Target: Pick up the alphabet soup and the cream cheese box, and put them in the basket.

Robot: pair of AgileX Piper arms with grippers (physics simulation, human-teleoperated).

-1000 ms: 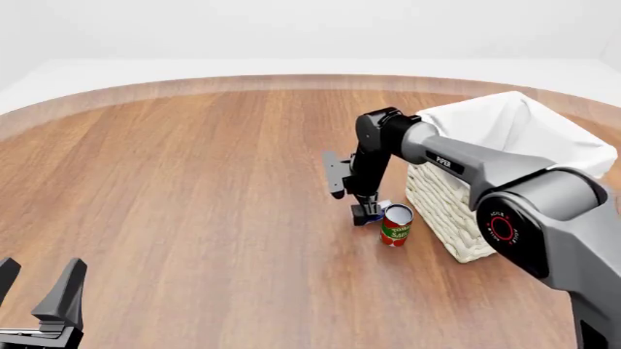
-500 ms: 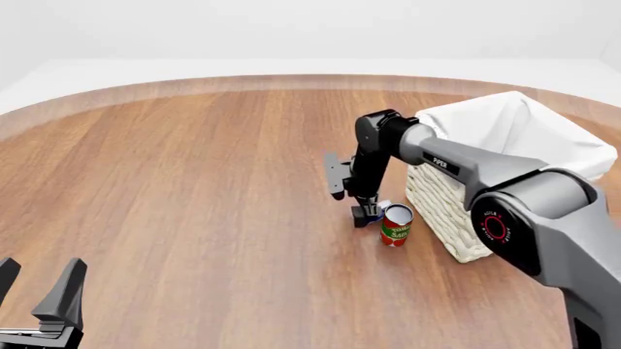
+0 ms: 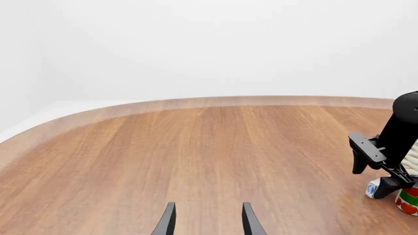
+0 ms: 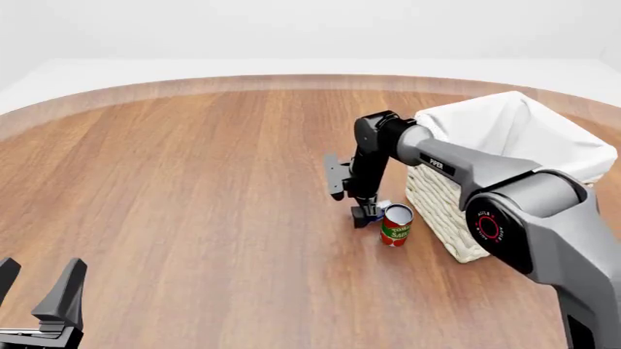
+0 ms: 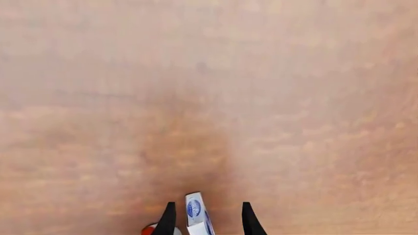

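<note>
1. The right gripper (image 4: 366, 215) pointed straight down at the table (image 4: 194, 189), just left of the basket (image 4: 505, 131) in the front view.
2. In the right wrist view its two fingers (image 5: 167, 219) stood apart with the box (image 5: 195, 215) on edge between them; a gap showed on each side of the box, so the jaws were partly open and I could not tell whether either finger touched it.
3. From the left wrist view the box (image 3: 372, 188) sat low beside the gripper's tip, its white face with a blue mark turned outward.
4. In the front view only a pale sliver of the box (image 4: 380, 206) showed, between the gripper and the red can (image 4: 396, 225).
5. The red can stood upright on the table, just beside the gripper and near the basket's woven wall.
6. The basket sat at the table's right side, its white liner folded over the rim; what lay inside it could not be seen.
7. The soup was not in view in any picture.
8. The left gripper (image 4: 37, 291) hung at the near left corner of the front view, well apart from everything else, jaws spread wide and holding nothing.
</note>
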